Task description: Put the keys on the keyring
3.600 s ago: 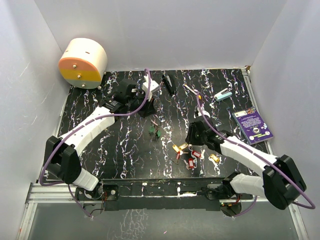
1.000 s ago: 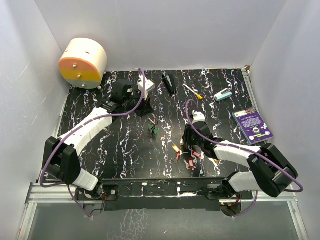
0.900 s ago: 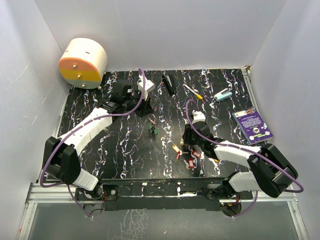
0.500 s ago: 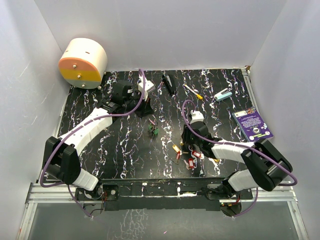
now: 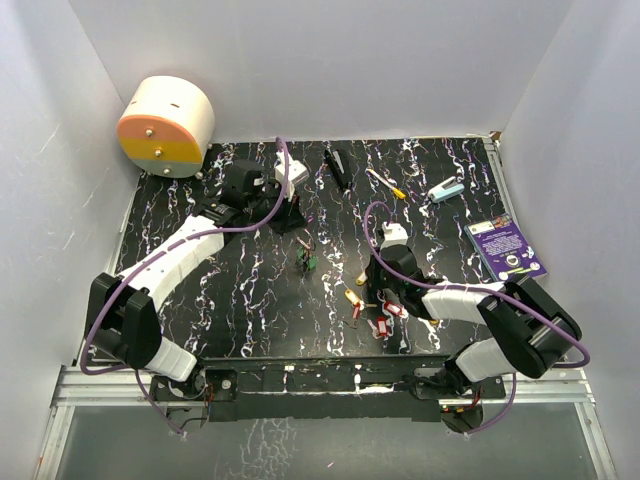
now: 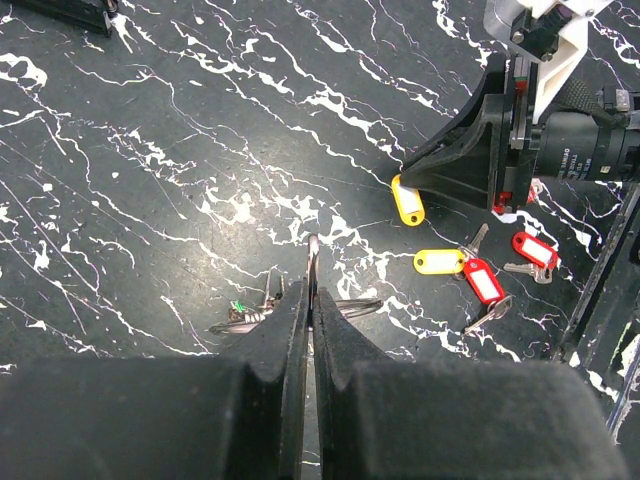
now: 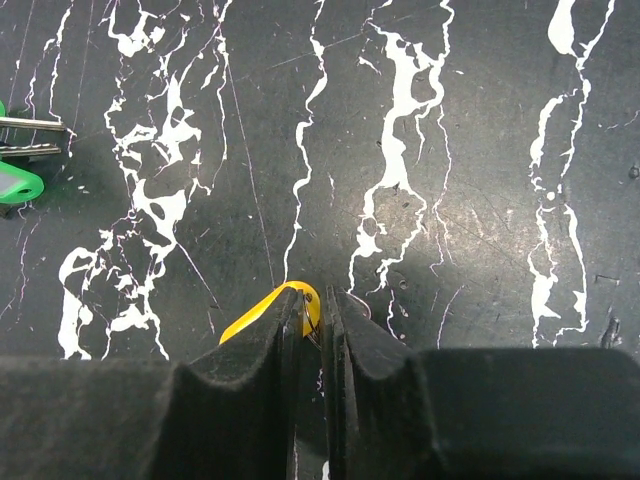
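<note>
Black marbled counter [image 5: 250, 290]. Your left end effector [image 6: 309, 292] is pinched closed above the keyring [image 6: 314, 250], near the counter's middle. Your right end effector [image 7: 312, 302] is closing on 1 yellow-headed key [image 7: 265, 308]. Loose keys [image 6: 483, 280], red and yellow, lie just beside it.

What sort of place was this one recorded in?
Most likely a lab robot test cell: plain white walls box in a black marbled table, the left arm and right arm sit by a metal rail at its near edge, and keys lie scattered like props.
</note>
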Controlling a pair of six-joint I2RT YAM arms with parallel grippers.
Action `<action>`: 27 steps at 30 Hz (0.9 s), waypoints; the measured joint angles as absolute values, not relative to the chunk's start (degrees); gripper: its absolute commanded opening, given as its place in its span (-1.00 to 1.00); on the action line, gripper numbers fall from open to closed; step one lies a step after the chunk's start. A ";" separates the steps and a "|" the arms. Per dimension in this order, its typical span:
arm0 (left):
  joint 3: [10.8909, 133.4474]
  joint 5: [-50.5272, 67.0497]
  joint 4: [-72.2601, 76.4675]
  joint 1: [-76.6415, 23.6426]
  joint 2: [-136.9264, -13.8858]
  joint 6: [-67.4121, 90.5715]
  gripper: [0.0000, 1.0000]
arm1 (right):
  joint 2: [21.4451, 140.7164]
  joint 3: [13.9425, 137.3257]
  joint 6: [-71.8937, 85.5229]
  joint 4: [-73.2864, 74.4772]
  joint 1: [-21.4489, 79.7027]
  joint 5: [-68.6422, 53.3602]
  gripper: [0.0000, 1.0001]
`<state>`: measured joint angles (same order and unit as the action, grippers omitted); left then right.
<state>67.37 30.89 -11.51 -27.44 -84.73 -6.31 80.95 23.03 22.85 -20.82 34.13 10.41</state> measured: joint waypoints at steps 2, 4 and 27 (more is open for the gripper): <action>67.37 30.92 -11.42 -27.44 -84.73 -6.31 -1.00 | 81.19 23.03 22.90 -21.21 34.26 10.39 -0.56; 67.37 30.92 -11.31 -27.44 -84.73 -6.31 -1.00 | 81.28 23.03 22.94 -21.39 34.44 10.39 -0.54; 66.50 30.96 -10.48 -27.44 -84.73 -6.15 -1.00 | 85.49 20.58 25.63 -32.49 35.18 14.61 -0.85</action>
<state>66.50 30.96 -10.48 -27.44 -84.73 -6.15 85.49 20.58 25.63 -32.49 35.18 14.61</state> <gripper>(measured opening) 0.012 0.088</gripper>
